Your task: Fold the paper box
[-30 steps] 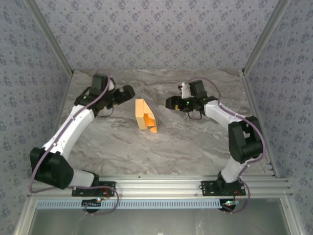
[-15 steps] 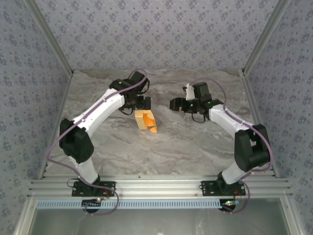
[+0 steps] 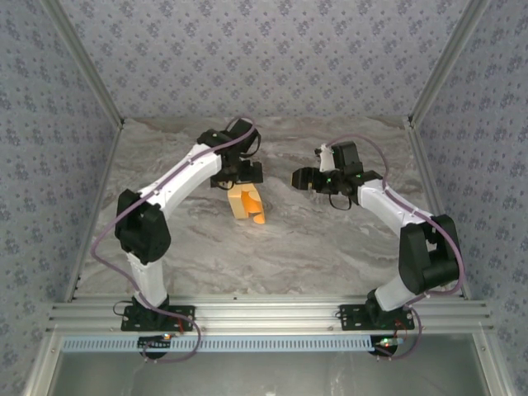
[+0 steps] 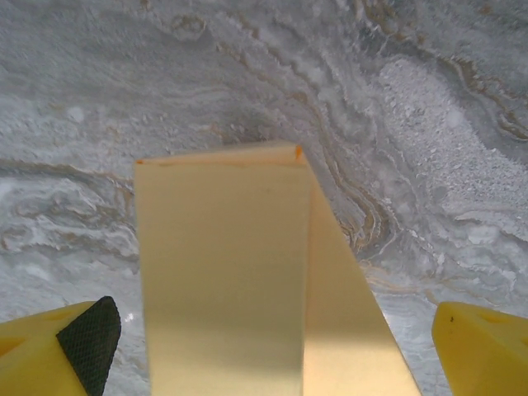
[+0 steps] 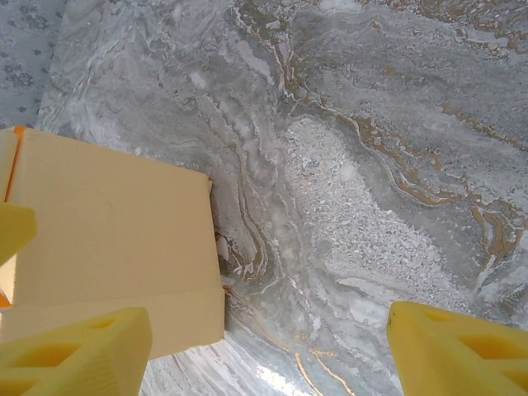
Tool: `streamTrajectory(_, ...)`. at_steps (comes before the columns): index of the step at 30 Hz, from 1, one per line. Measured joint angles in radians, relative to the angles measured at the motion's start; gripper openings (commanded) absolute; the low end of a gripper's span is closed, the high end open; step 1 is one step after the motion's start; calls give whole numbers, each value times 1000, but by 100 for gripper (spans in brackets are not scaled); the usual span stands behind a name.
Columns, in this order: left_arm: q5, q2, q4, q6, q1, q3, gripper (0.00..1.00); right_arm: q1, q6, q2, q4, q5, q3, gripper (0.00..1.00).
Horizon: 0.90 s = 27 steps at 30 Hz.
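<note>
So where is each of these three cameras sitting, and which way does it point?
Top view: fixed above and behind the robot, looking down on the marble table; the left arm and right arm show whole, with the paper box mid-table.
Left wrist: on the left arm, looking down at the box close up; the left fingers stand open either side.
Right wrist: on the right arm, looking down at the table; the right fingers frame the bottom.
Shared: all three see the box.

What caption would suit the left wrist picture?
Left arm's open jaws flank the pale yellow paper box on the marbled table.
</note>
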Motion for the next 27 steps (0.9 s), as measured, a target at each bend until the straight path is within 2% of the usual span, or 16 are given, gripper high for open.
streamTrajectory(3,29,33,-3,-44,3,0,95,0,-1,-4,0,-1,-14,78)
streamTrajectory(14,90,60,-7,-143,34,-26,62,0,0,-5,6,-10,-53,78)
streamTrajectory(17,105,56,3,-157,49,-52,59,2,8,-4,23,-10,-81,78)
streamTrajectory(20,123,49,13,-164,64,-80,50,8,20,-4,42,-11,-112,78)
streamTrajectory(24,215,24,40,-177,93,-119,44,35,27,-4,73,-21,-140,77)
streamTrajectory(27,308,3,72,-187,112,-152,43,76,25,-4,89,-20,-143,77)
